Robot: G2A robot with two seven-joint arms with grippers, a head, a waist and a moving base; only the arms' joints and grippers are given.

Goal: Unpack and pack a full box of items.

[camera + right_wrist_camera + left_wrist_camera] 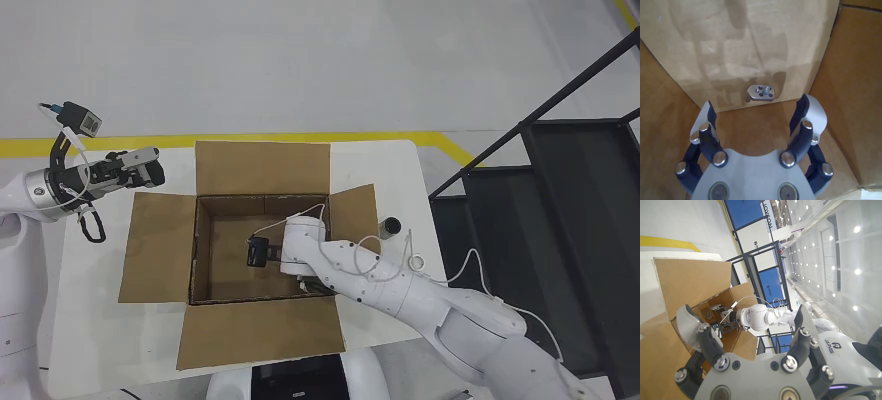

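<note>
Box (262,168) of cardboard sits open on the white tabletop (380,170), its four flaps spread flat. The right arm comes from the near right over the right flap and goes down inside. The right gripper (258,251) is low in the middle of the box, pointing nearly straight down. The left gripper (148,167) hangs beyond the far corner of the left flap, outside the box, pointing right. A small dark cylinder (390,226) stands on the tabletop just right of the right flap.

From the left wrist, the left gripper (743,313) has its fingers (687,317) spread wide with nothing between them. Past them is the box (693,279), with the right gripper (720,313) inside it. Close in front of that gripper lies a small metal plate (708,315).

From the right wrist, the right gripper (756,106) also has its fingers (806,109) wide apart and holds nothing. The plate (761,92), grey with several holes and a stud, lies just ahead of the fingertips without touching them, at the seam where two inner panels of the box (848,94) meet.
</note>
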